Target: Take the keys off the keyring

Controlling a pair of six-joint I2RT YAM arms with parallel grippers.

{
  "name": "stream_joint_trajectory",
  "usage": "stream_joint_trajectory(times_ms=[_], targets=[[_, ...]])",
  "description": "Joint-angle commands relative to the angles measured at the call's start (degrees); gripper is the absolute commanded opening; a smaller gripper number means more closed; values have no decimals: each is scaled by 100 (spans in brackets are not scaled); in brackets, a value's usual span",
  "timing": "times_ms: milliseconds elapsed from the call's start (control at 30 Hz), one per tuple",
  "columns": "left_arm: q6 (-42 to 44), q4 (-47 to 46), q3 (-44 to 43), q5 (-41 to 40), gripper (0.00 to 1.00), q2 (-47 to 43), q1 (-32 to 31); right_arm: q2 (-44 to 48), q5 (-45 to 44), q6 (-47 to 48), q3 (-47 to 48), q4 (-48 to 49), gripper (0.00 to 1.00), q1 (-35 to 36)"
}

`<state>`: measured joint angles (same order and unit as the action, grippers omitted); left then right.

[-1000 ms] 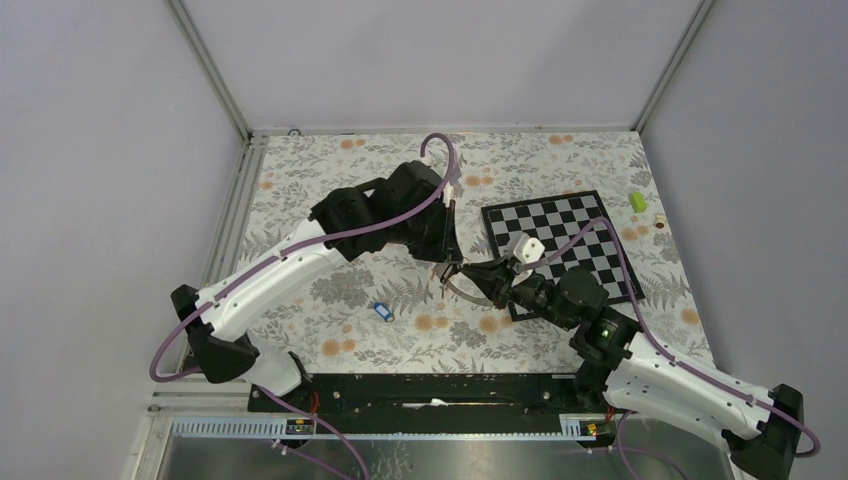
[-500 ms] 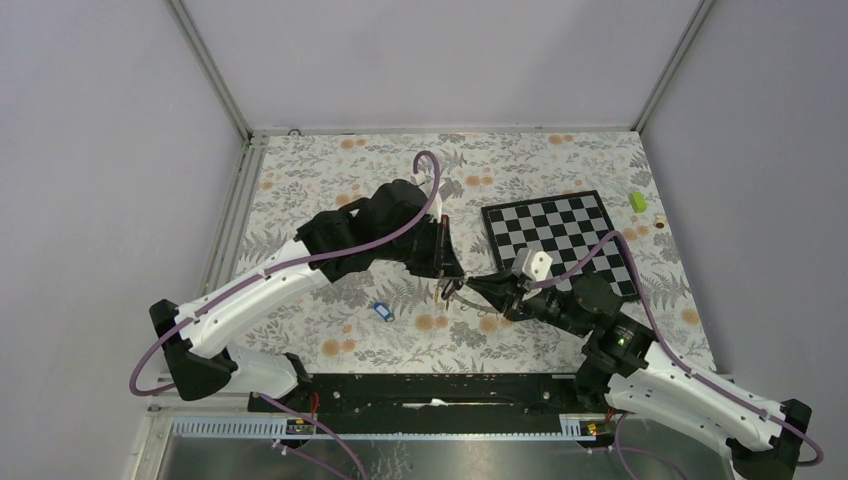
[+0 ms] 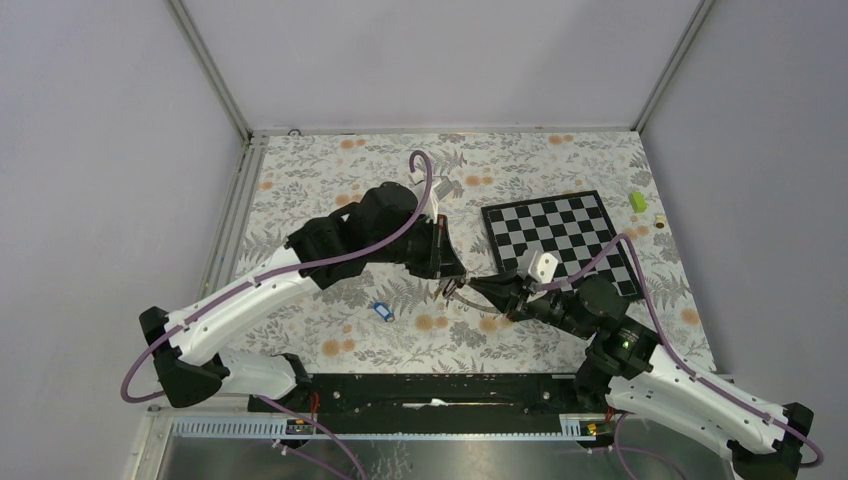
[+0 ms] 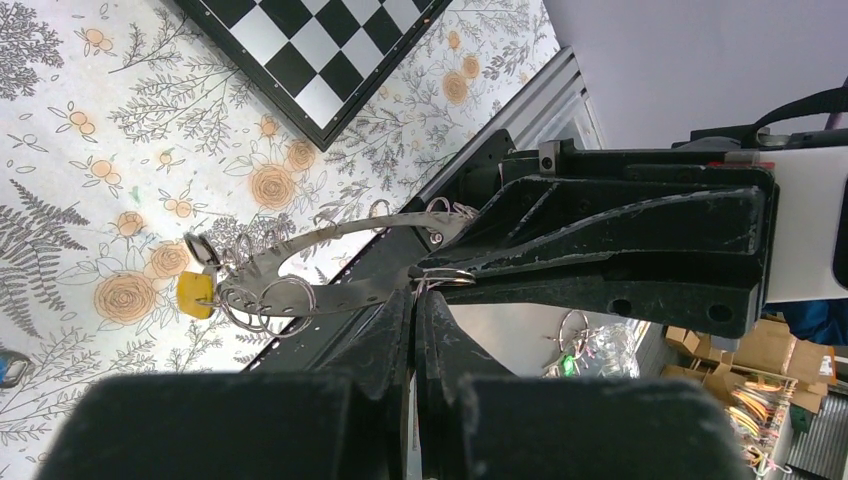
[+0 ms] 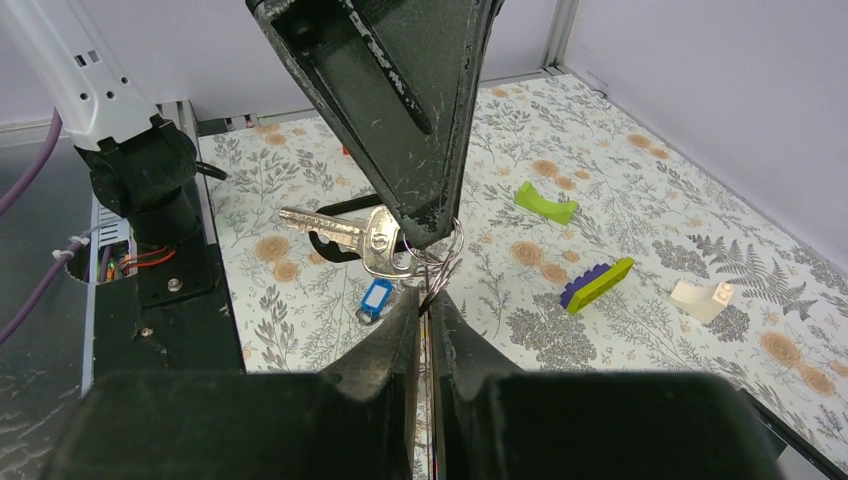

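Arms meet tip to tip over the middle of the floral cloth (image 3: 330, 190). We see the left arm running from its near-left base up and to the right, elbow bent, black wrist tipped down, left gripper (image 3: 447, 272) pointing right. The right arm lies low from the near-right base, forearm stretched left past the near corner of the checkered board (image 3: 560, 240), right gripper (image 3: 480, 288) pointing left.

Left fingers (image 4: 385, 330) are pressed flat together, tips at a small wire ring. We cannot tell if they pinch it. Right fingers (image 5: 400, 330) leave only a slit and clamp the keyring (image 4: 270, 262), a thin, flat, silvery metal hoop hanging in the air between the two grippers, above the cloth.

Small wire rings crowd the hoop. A yellow tag (image 4: 194, 293), plastic, hangs at its left end in the left wrist view. A silver key (image 5: 345, 228), toothed and shiny, dangles just under the left tip. A blue key (image 3: 380, 311) tag lies loose on the cloth, left of the grippers.

On the cloth further off lie a curved lime block (image 5: 545, 203), a green-and-purple stick (image 5: 597, 283) and a white block (image 5: 700, 298).
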<state>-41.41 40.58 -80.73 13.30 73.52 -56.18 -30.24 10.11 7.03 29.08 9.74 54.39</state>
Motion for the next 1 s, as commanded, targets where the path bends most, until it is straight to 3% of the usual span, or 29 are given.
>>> stream_joint_trajectory(times_ms=[0, 967], targets=[[192, -138, 41, 123, 0, -363, 21, 80, -440, -9, 286, 83, 0, -26], [151, -138, 286, 94, 0, -265, 20, 329, -624, -28, 566, -102, 0, -24]])
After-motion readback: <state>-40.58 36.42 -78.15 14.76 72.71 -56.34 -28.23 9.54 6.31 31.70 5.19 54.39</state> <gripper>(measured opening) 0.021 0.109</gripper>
